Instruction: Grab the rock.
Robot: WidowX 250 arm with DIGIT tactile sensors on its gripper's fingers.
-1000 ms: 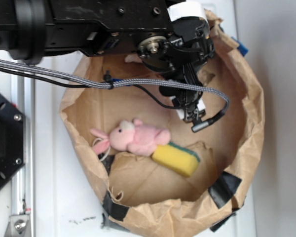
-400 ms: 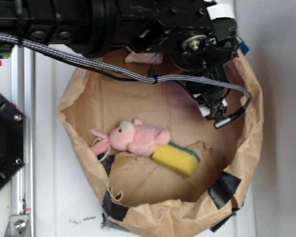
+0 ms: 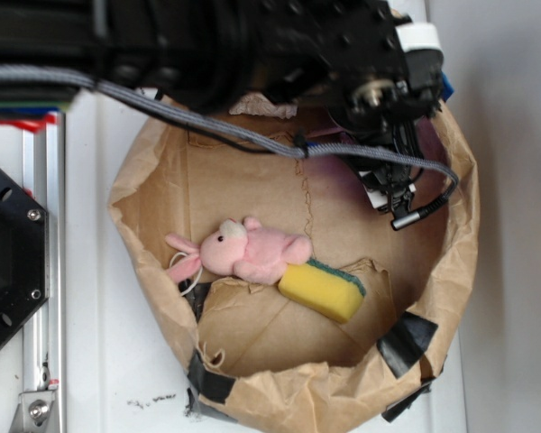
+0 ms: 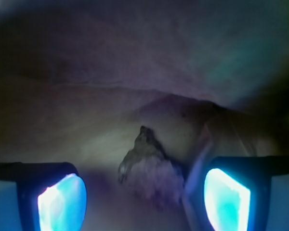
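In the wrist view the rock, a small dark rough lump with a pointed top, lies on the brown paper floor. It sits between my gripper fingers and slightly ahead of them, closer to the right pad than to the left pad. The jaws stand wide apart and neither touches the rock. In the exterior view the gripper hangs inside the paper bag near its upper right wall. There the arm hides the rock.
A pink plush rabbit and a yellow sponge lie mid-bag, left of and below the gripper. A whitish paper wad peeks out under the arm at the top. The bag wall rises close on the gripper's right. A black mount sits at the left.
The arm has shifted slightly right, bringing the gripper closer to the upper right wall. The rabbit and sponge have not moved.
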